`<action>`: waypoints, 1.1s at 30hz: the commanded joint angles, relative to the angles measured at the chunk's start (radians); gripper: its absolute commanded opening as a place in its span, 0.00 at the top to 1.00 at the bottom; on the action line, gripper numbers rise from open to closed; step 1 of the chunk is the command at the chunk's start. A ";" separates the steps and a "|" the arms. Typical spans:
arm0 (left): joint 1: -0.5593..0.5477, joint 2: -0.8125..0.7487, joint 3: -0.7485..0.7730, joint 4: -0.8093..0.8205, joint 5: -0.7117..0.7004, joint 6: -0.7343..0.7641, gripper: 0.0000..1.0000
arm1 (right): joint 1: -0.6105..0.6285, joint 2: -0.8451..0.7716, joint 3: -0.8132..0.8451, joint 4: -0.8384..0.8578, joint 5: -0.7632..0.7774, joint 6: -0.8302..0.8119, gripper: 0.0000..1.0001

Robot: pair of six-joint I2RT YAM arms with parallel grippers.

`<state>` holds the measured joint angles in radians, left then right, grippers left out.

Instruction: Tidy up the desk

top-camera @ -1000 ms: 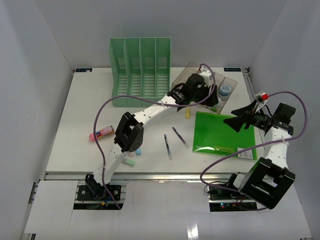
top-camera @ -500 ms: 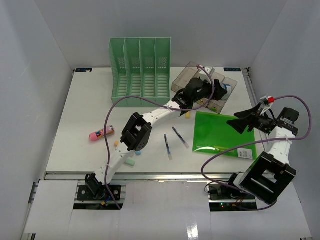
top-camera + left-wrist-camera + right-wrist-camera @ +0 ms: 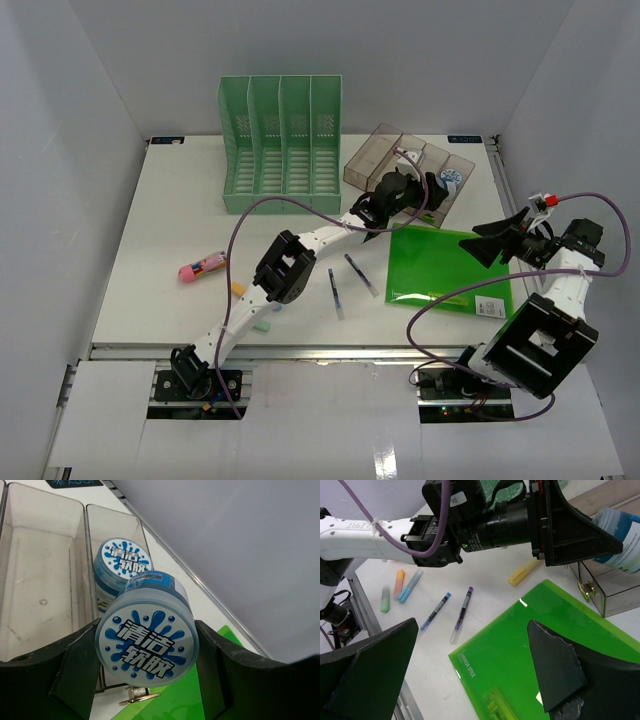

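As I look out from the arm bases, the white worktop (image 3: 150, 220) spreads ahead between its metal rails and carries everything. Nearest me lie a mint highlighter (image 3: 385, 599), an orange one (image 3: 399, 582) and a blue one (image 3: 410, 586), with a pink tube (image 3: 202, 267) further left. A blue-capped pen (image 3: 435, 611) and a purple-capped pen (image 3: 461, 612) lie side by side, slightly apart, just left of the green folder (image 3: 450, 270). My right pincer (image 3: 485, 243) hovers over the folder's right part, spread wide, holding nothing. Just left of the folder's far left corner lies a yellow highlighter (image 3: 525, 572). Further out, my left pincer (image 3: 147, 647) pinches a round blue-labelled jar (image 3: 145, 625) by its sides, raised over the clear tray (image 3: 45, 580). A matching second jar (image 3: 121, 560) sits in the tray's right-hand compartment. The green file rack (image 3: 282, 140) stands upright at the back left
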<state>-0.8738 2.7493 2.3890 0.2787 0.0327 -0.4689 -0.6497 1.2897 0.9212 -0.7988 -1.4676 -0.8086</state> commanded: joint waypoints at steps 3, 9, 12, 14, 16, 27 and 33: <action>-0.007 -0.049 0.036 0.052 -0.017 0.006 0.78 | -0.018 0.075 0.104 -0.330 -0.055 -0.325 0.03; -0.019 -0.056 0.030 0.043 -0.035 0.011 0.39 | -0.019 0.150 0.147 -0.510 -0.055 -0.510 0.03; -0.023 -0.064 0.029 0.028 -0.060 0.022 0.23 | -0.019 0.144 0.143 -0.510 -0.052 -0.515 0.03; -0.024 -0.072 0.027 0.020 -0.059 0.027 0.14 | -0.019 0.137 0.142 -0.510 -0.053 -0.517 0.03; -0.024 -0.081 0.021 0.010 -0.060 0.033 0.07 | -0.019 0.131 0.139 -0.510 -0.054 -0.517 0.03; -0.024 -0.179 -0.009 -0.022 -0.040 0.069 0.02 | -0.010 0.110 0.141 -0.510 -0.042 -0.528 0.03; -0.022 -0.421 -0.173 -0.049 -0.034 0.162 0.02 | 0.062 0.058 0.176 -0.507 0.018 -0.534 0.03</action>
<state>-0.8925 2.6422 2.3246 0.2264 -0.0143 -0.3862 -0.6383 1.4039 1.0343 -1.2854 -1.4661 -1.3104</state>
